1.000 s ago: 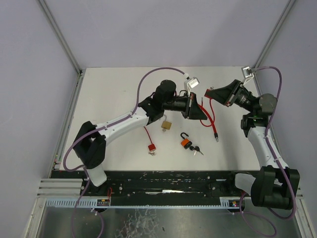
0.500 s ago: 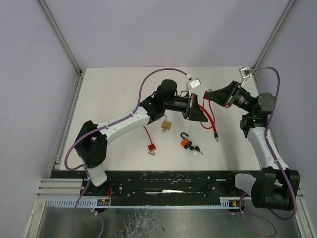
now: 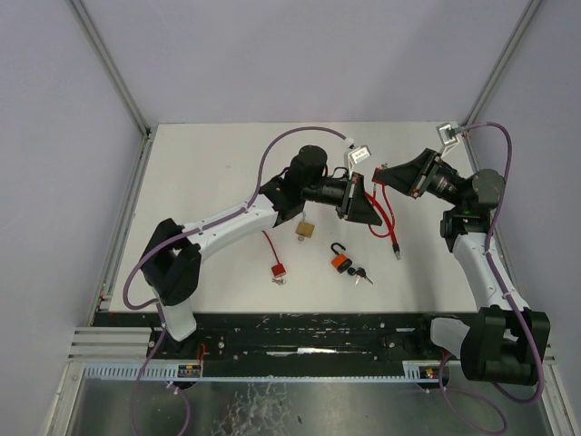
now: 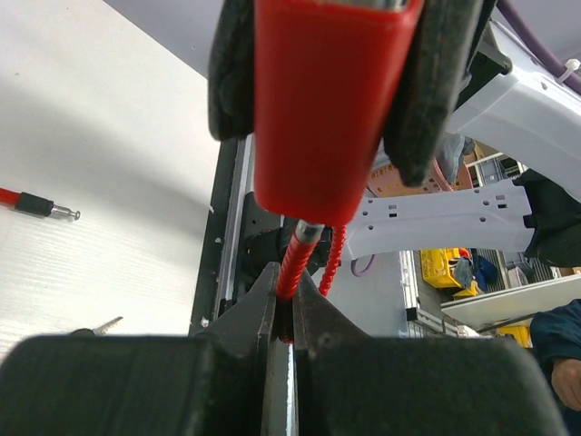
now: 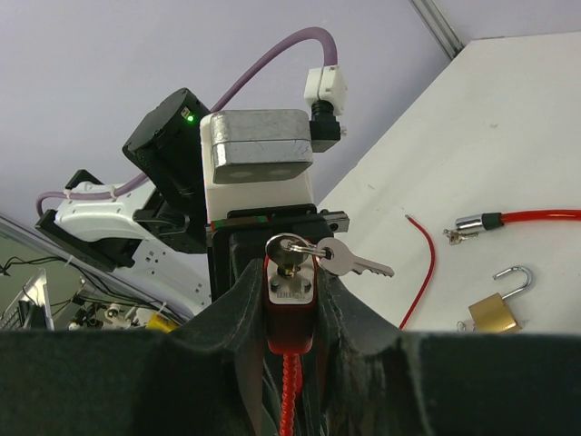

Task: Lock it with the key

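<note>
Mid-air between the arms, the red lock (image 5: 290, 318) sits clamped in the right gripper (image 5: 291, 274) — key (image 5: 313, 252) seated in one end — while the left gripper (image 4: 287, 283) is pinched shut on the cable (image 4: 297, 259) leaving the opposite end.

- Bright, even light from above; the table (image 3: 200, 182) carries only faint, soft shadows.
- In both wrist views, the near fingers (image 4: 109, 381) are dark and blurred along the bottom edge.
</note>
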`<control>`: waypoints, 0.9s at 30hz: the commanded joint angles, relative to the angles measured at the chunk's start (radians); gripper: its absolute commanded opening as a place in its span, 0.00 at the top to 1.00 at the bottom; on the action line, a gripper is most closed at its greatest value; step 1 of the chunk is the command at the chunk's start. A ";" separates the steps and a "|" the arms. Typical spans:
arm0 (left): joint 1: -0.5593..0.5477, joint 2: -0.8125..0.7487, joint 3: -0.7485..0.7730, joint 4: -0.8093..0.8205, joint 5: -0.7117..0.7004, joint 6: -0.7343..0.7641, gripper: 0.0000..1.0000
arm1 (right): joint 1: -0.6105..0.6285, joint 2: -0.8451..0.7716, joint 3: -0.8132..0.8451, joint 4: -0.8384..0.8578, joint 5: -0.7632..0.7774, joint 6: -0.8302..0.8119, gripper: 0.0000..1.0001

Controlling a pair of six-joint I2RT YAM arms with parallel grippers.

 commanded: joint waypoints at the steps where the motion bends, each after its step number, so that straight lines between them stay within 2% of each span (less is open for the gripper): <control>1: -0.015 -0.001 0.038 0.058 0.039 -0.013 1.00 | 0.019 -0.026 0.013 0.039 -0.018 -0.020 1.00; 27: -0.008 -0.033 0.001 0.062 0.037 0.000 1.00 | 0.019 -0.034 0.033 -0.014 -0.112 -0.093 1.00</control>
